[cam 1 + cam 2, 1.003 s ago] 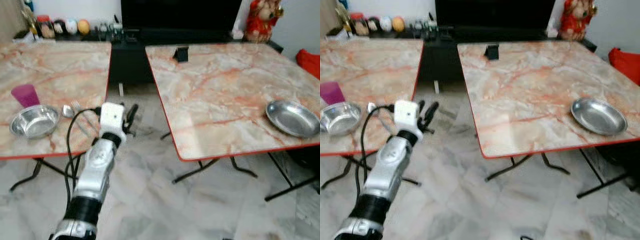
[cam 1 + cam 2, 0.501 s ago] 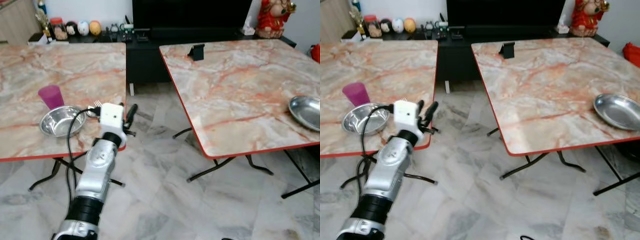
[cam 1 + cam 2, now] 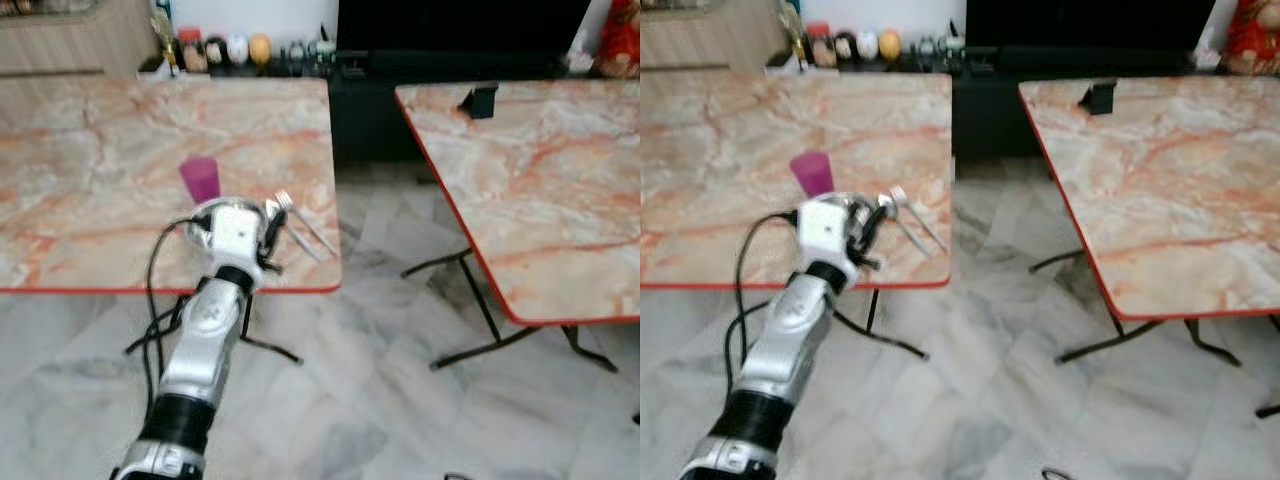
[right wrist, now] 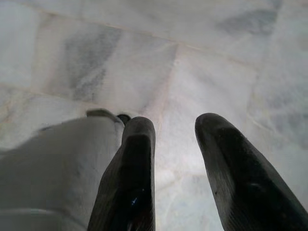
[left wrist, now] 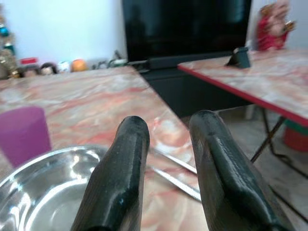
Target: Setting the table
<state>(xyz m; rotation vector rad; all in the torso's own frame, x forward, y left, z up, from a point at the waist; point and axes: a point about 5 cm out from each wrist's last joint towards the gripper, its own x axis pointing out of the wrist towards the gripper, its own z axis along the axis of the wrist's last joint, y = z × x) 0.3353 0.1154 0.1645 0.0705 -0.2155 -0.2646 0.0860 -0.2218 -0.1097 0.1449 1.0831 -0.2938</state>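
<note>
Nothing looks carried over yet: beside the pink cup [image 3: 199, 178] sit the bowl [image 5: 43, 192] and cutlery [image 3: 305, 228], with the empty left gripper [image 5: 166, 178] parted above them; right gripper [image 4: 185, 178] parted, idle.

Even, bright indoor light is seen; head views are softly blurred, and glare is caught on the bowl [image 5: 43, 192].

Two marble-topped folding tables: a left table [image 3: 120, 170] and a right table [image 3: 560, 170]. On the left table stand one purple cup [image 3: 199, 179], one steel bowl [image 5: 53, 192] just beside the cup, and two pieces of cutlery [image 3: 300, 228] near the bowl.
</note>
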